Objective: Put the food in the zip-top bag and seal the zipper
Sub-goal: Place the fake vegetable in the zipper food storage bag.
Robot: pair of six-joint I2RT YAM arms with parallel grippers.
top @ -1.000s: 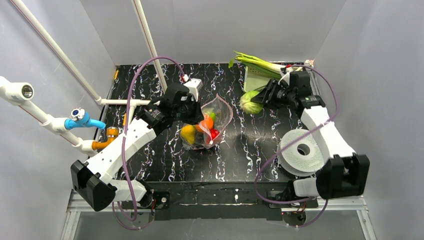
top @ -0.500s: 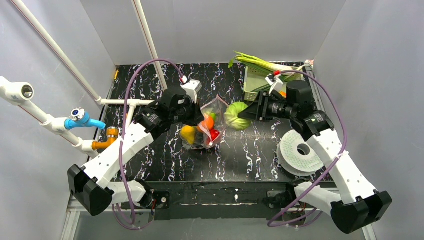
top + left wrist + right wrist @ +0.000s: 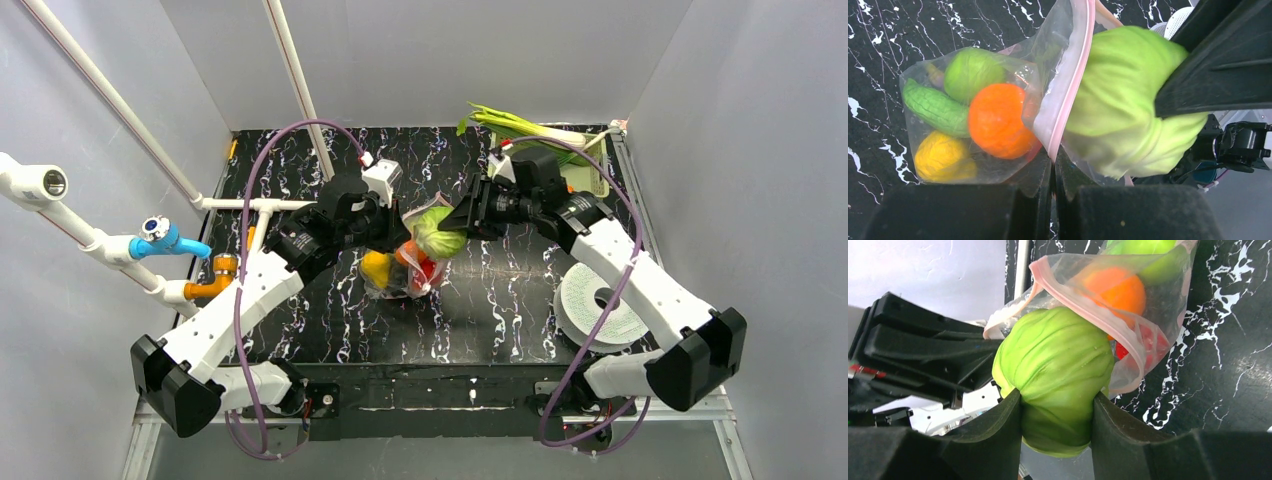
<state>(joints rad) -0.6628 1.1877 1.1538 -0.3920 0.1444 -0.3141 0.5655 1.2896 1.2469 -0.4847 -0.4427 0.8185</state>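
now, left gripper (image 3: 1053, 172) pinching zip-top bag (image 3: 1060, 65) rim, right gripper (image 3: 1057, 412) clasping green cabbage (image 3: 1055, 357)

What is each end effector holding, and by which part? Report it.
Left end effector: shut on the zip-top bag, pinching its pink zipper rim. Right end effector: the green toy cabbage, clamped across its sides, at the bag's mouth.

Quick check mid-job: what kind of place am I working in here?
Probably a robot test booth, not a real kitchen: plain white walls box in a black marbled tabletop, and white pipes with a blue valve stand at left.
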